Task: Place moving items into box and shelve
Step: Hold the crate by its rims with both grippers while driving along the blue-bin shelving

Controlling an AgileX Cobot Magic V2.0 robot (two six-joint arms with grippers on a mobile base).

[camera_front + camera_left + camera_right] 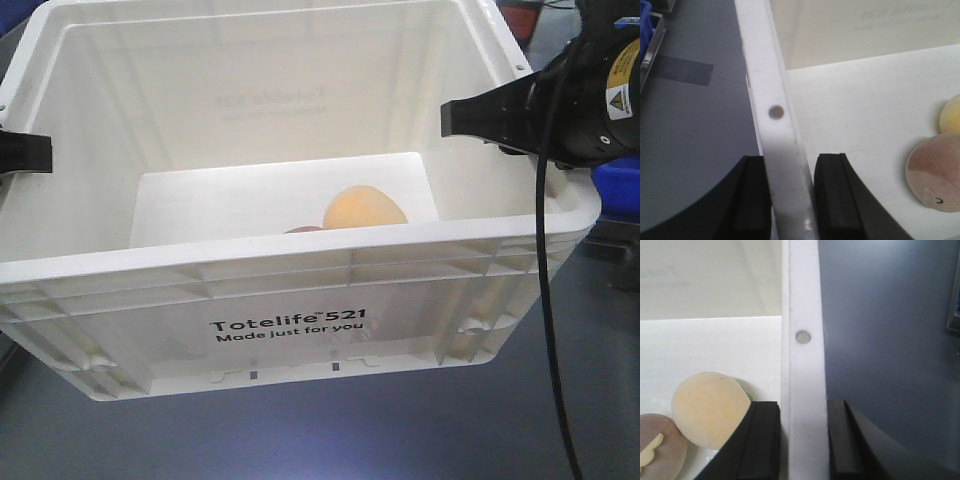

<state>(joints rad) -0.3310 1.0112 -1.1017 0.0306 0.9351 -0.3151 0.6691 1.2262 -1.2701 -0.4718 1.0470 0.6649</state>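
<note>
While both arms reach in from the sides, the left hand (790, 205) is clenched on the left wall of the white box (290, 255). One of its black fingers (752, 200) sits outside the wall and the other sits inside, and they squeeze the thin white rim between them. The right hand (803, 445) grips the right wall the same way, with one finger inside the box and one outside. A grey dot (776, 112) shows on the rim just ahead of the left hand, and a second dot (803, 337) shows on the rim just ahead of the right hand.

Inside the box, on its white floor, lie the two fruits. The yellow-orange fruit (365, 210) is round and sits well below and away from the right hand's inner finger. The pink fruit (935, 172) lies right next to it, on its left, and has a tiny dark mark on its skin. From the front, only the top of the pink one peeks over the near wall.

Black words on the front of the box read "Totelife 521 Made just for you". A black cable (545, 300) hangs down past the right corner. Under the box is a dark grey surface (300, 430), and I cannot tell if the box rests on it or is held above it. A blue bin (620, 190) stands off to the right.
</note>
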